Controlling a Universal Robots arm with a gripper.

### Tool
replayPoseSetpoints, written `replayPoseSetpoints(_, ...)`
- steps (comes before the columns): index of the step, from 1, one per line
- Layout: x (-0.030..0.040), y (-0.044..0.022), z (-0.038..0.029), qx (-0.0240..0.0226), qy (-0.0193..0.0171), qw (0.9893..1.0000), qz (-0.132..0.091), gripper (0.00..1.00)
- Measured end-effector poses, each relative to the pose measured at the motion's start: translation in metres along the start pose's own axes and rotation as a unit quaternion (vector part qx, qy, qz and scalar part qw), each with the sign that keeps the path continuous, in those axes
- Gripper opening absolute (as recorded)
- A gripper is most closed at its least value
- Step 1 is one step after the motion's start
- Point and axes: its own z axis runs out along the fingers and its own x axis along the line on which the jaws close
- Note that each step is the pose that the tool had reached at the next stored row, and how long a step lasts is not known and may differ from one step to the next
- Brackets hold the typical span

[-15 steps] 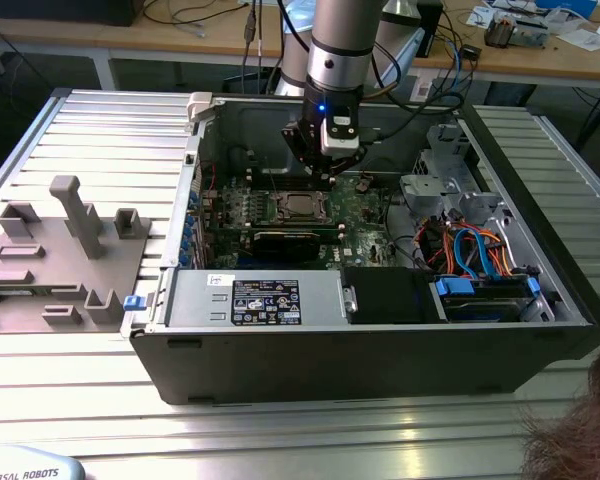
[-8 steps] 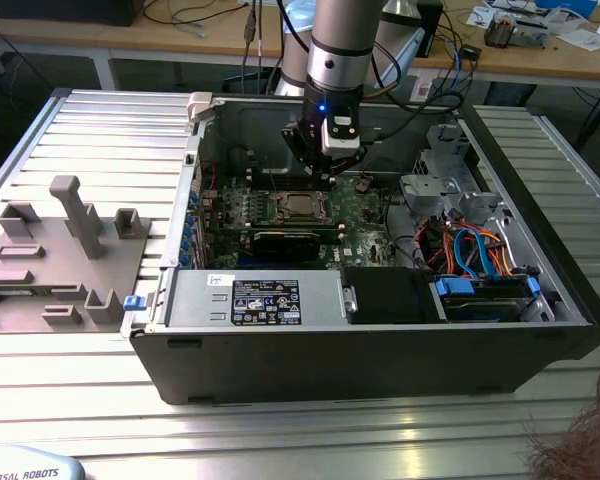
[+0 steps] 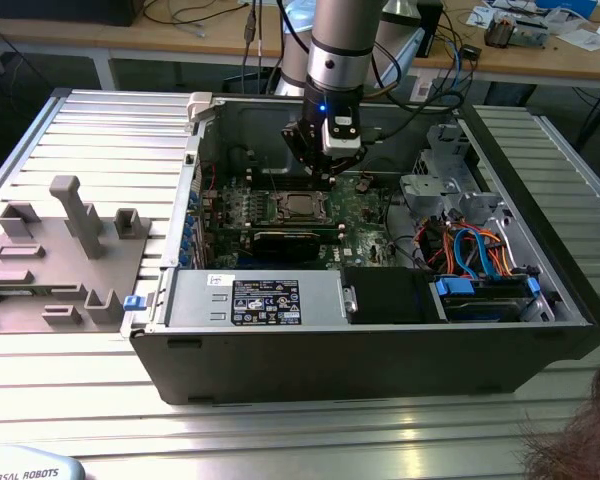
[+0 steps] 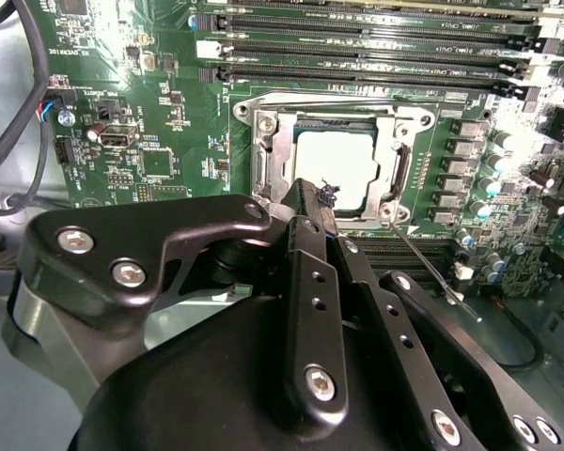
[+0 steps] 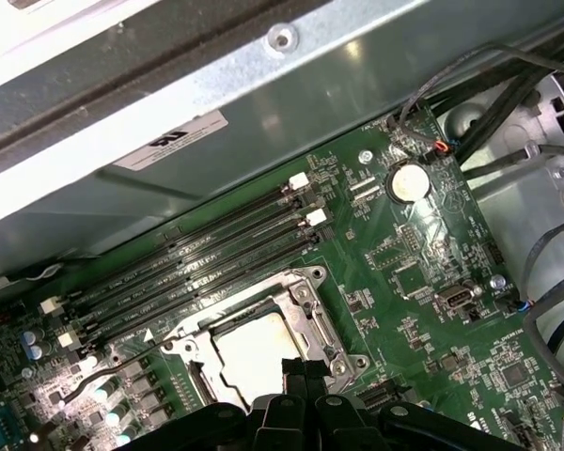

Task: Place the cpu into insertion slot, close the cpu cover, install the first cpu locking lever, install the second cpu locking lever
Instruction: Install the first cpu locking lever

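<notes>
My claw [image 4: 321, 199] is clenched shut beside the cpu cover [image 4: 263, 162]. The locking lever [image 4: 432, 270] sits unlatched; a skewed push could slip off.

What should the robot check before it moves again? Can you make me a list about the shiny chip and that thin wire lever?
1. Chip seated: the cpu lies flat in the insertion slot. Ok.
2. Cover down: the cpu cover lies flat around the chip. Ok.
3. Lever latched: the locking lever sticks out, away from the cover. Not ok.
4. Gripper empty: the gripper is shut and holds nothing big. Ok.
5. Gripper touching the cover's edge: cannot tell.
</notes>
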Motion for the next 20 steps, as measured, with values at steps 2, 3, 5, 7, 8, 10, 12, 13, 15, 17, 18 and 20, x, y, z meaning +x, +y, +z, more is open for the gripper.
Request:
replayPoseSetpoints(2,0.0000,0.0000,0.0000,0.0000,-0.0001,1.0000,-0.002,0.11)
replayPoseSetpoints(3,0.0000,0.0000,0.0000,0.0001,-0.0001,1.0000,-0.003,0.11)
replayPoseSetpoints(5,0.0000,0.0000,0.0000,0.0001,-0.0002,1.0000,-0.005,0.11)
replayPoseSetpoints(7,0.0000,0.0000,0.0000,0.0002,-0.0002,1.0000,-0.007,0.11)
replayPoseSetpoints(8,0.0000,0.0000,0.0000,0.0002,-0.0002,1.0000,-0.008,0.11)
replayPoseSetpoints(10,0.0000,0.0000,0.0000,0.0002,-0.0003,1.0000,-0.010,0.11)
replayPoseSetpoints(12,0.0000,0.0000,0.0000,0.0003,-0.0004,0.9999,-0.011,0.11)
replayPoseSetpoints(13,0.0000,0.0000,0.0000,0.0003,-0.0004,0.9999,-0.012,0.11)
replayPoseSetpoints(15,0.0000,0.0000,0.0000,0.0003,-0.0005,0.9999,-0.014,0.11)
replayPoseSetpoints(17,0.0000,0.0000,0.0000,0.0004,-0.0005,0.9999,-0.016,0.11)
replayPoseSetpoints(18,0.0000,0.0000,0.0000,0.0004,-0.0005,0.9999,-0.017,0.11)
replayPoseSetpoints(20,0.0000,0.0000,0.0000,0.0005,-0.0006,0.9998,-0.019,0.11)
